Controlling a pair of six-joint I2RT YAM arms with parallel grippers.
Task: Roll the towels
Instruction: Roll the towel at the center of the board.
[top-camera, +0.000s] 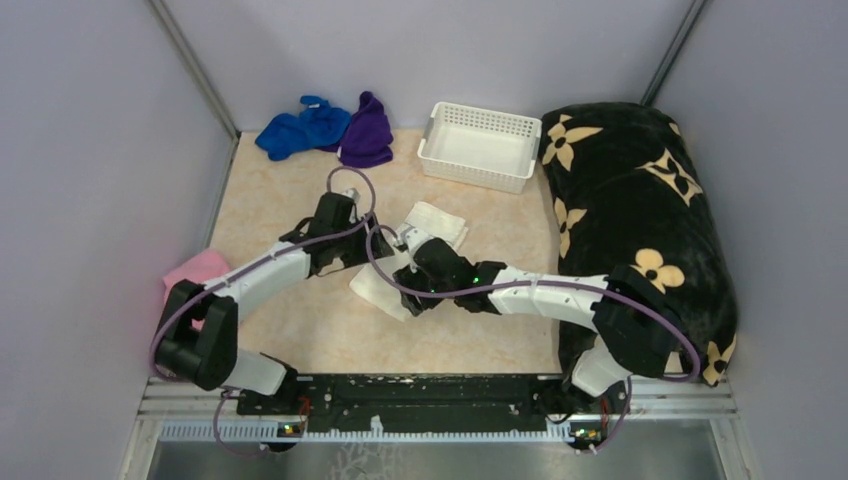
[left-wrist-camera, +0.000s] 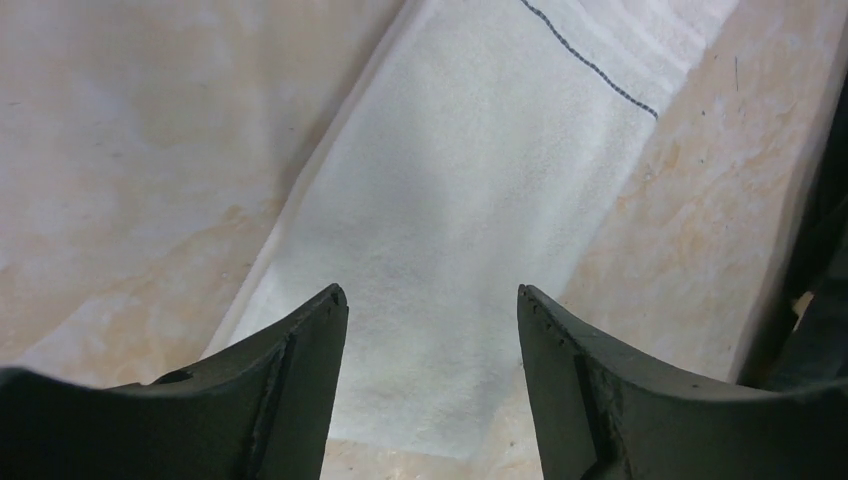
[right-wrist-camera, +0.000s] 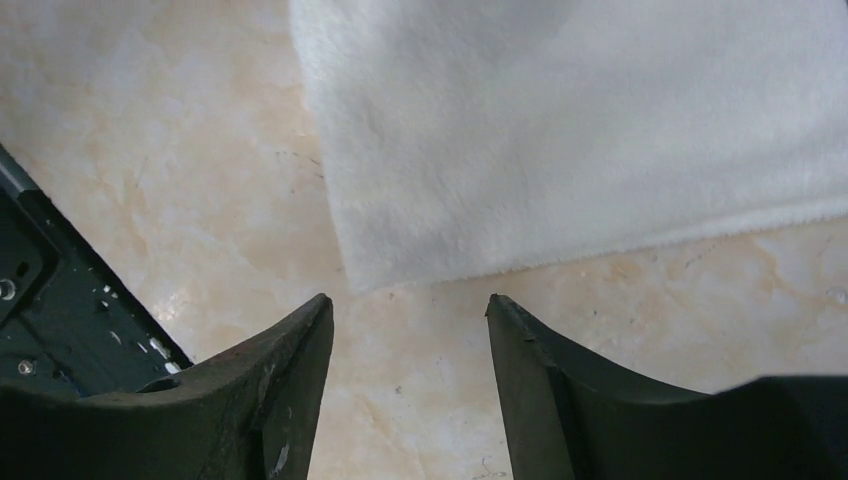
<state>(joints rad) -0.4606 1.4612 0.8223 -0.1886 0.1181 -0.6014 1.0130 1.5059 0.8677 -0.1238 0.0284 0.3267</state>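
As both arms reach inward, left gripper (left-wrist-camera: 432, 300) and right gripper (right-wrist-camera: 408, 305) parted, empty, over cream-white towel (top-camera: 385, 290).

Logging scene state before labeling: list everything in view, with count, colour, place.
cream-white towel: 1, cream-white, table centre, spread out, under both grippers
blue towel: 1, bright blue, far left, bunched
purple towel: 1, dark purple, beside the blue towel, bunched
basket: 1, white, perforated, far centre
blanket: 1, black with beige flowers, right side
pink cloth: 1, pink, left edge
table: 1, beige marbled
left gripper: 1, black, open, over the towel
right gripper: 1, black, open, at a towel corner
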